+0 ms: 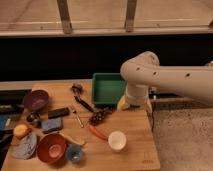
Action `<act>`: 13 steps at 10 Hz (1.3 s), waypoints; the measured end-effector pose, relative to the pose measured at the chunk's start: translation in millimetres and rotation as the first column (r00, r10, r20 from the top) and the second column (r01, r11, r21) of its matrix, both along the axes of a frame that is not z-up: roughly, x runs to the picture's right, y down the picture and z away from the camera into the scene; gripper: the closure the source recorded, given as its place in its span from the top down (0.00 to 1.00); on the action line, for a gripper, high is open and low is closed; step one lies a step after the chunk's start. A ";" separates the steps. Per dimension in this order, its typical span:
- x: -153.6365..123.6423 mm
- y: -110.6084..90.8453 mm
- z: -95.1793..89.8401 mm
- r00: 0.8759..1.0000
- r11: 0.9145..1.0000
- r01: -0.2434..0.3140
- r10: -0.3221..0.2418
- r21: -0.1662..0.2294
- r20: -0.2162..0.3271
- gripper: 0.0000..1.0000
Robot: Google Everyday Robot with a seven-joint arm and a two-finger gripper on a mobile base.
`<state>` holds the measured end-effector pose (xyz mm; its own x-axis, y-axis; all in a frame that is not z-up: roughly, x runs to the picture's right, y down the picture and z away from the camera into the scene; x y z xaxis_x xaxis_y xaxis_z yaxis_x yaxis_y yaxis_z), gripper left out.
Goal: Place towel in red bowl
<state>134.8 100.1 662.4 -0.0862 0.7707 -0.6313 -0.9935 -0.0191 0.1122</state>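
Reach pending; gripper (134,105) at 2 o'clock of wooden table (135,150), grasp: none. Next: cross to crumpled grey towel (25,148), 9 o'clock of round red bowl (51,148).

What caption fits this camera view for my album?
Robot's gripper hangs beside the green rectangular bin, across the wooden table from the round red bowl.

Gripper (133,104) largely hidden under the arm (170,76) beside green bin (107,88), arm cut by right edge

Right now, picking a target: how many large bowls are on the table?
2: round purple bowl back left, round red bowl front left. Others may be hidden. Gripper hangs beside the green tray.
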 end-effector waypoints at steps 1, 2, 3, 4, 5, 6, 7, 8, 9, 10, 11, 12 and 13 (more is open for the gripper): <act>0.0 0.0 0.0 1.000 1.000 0.000 0.000 0.000 0.000 0.80; 0.0 0.0 0.0 1.000 1.000 0.000 0.000 0.000 0.000 0.80; 0.0 0.0 0.0 1.000 1.000 0.000 0.000 0.000 0.000 0.80; 0.0 0.0 0.0 1.000 1.000 0.000 0.000 0.000 0.000 0.80; 0.0 -0.5 -0.5 1.000 1.000 0.000 0.000 0.001 0.000 0.80; 0.0 -0.5 -0.6 1.000 1.000 0.000 0.000 0.001 0.000 0.80; 0.0 -0.6 -0.6 1.000 1.000 0.000 0.000 0.002 0.000 0.80; 0.1 -0.5 -0.6 1.000 1.000 0.000 0.000 0.001 0.000 0.80; 0.2 -0.8 -0.7 1.000 1.000 -0.002 0.002 0.002 0.000 0.80; 1.8 -1.6 -0.8 1.000 1.000 -0.005 0.005 0.003 -0.003 0.80; 4.3 -3.9 -1.5 1.000 1.000 0.004 -0.004 0.004 -0.010 0.80; 1.6 -13.4 3.8 1.000 1.000 0.023 -0.023 0.007 -0.009 0.80; -8.8 -26.0 14.7 0.998 0.998 0.059 -0.060 0.005 0.006 0.80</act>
<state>126.0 74.1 677.2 -0.0360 0.7775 -0.6278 -0.9936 0.0395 0.1060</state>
